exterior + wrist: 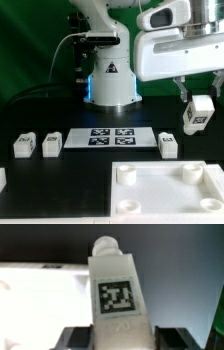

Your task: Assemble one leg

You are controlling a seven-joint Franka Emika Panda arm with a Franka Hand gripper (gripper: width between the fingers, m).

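Pincer (pixel 200 98) was closed on the leg (pixel 197 114), jaws only as wide as the block, one finger on each side of its upper end. The leg hung in the air, clear of the desk (pixel 60 172), at the exterior view's right. It sat slightly tilted, with a black-and-white tag on the face toward the camera. It was above and beyond the far right corner of the panel (pixel 160 195), not touching it.

In the wrist view the leg (pixel 117 291) ran straight out from the pincer. A tag showed on its near face and a narrower rounded tip at its free end. Dark fingers (pixel 75 339) pressed both sides of its base. A blurred white surface lay behind it, too soft to name.

The panel was large, white and flat, with round sockets at its corners. It lay at the near edge of the desk, right of centre.

The marker board (pixel 110 138) lay flat mid-desk, in front of the robot base (pixel 110 82), and showed four tags.

The leftmost spare leg (pixel 24 146) and the second spare leg (pixel 50 144) stood just beside each other, left of the marker board. The right spare leg (pixel 168 143) stood just right of the board, near the panel's far edge and below and left of the held leg.

A white piece was cut off at the exterior view's left edge; I could not tell what it was.
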